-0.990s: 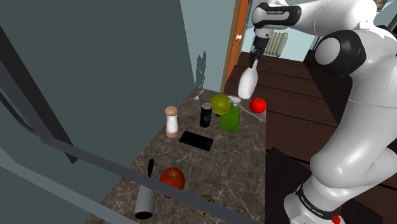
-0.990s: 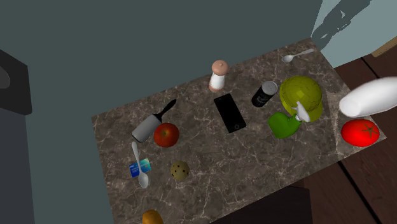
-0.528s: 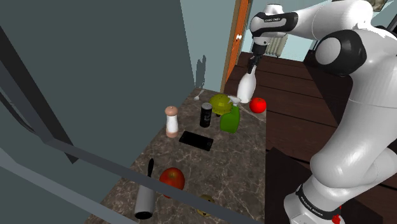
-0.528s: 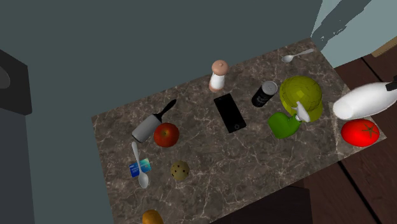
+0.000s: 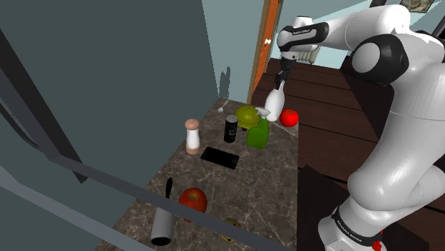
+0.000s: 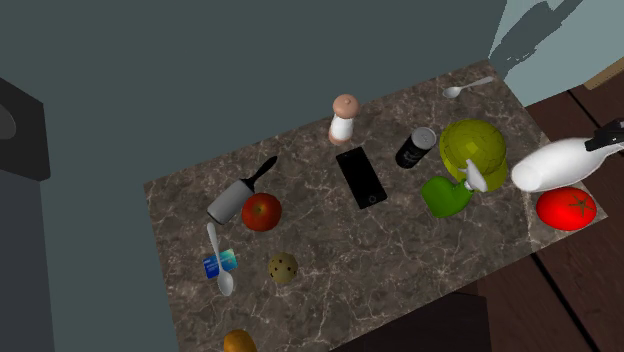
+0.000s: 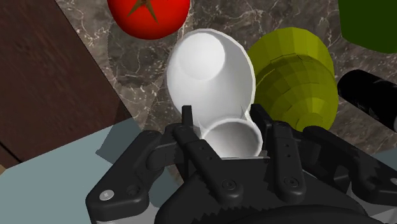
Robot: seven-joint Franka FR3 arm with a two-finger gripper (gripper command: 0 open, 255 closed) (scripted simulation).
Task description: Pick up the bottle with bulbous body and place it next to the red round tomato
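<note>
My gripper (image 5: 283, 71) (image 6: 608, 137) (image 7: 222, 124) is shut on the narrow neck of a white bottle with a bulbous body (image 5: 274, 102) (image 6: 555, 165) (image 7: 210, 76). The bottle hangs base down, low over the marble counter's far corner. It sits between a lumpy yellow-green object (image 5: 247, 115) (image 6: 474, 150) (image 7: 296, 79) and the red round tomato with a green stem star (image 5: 289, 118) (image 6: 566, 208) (image 7: 148, 14). I cannot tell whether its base touches the counter.
A green spray bottle (image 5: 259, 133) (image 6: 447, 193), black can (image 5: 231, 129) (image 6: 416, 147), black phone (image 5: 220, 157) and shaker (image 5: 192, 135) stand nearby. A red apple (image 5: 192, 200) (image 6: 261, 211) lies at the near end. The counter edge (image 6: 535, 245) runs just past the stemmed tomato.
The gripper has come down with the bottle, shifting slightly toward the yellow-green object. The bottle now hangs lower and closer to the counter beside the tomato.
</note>
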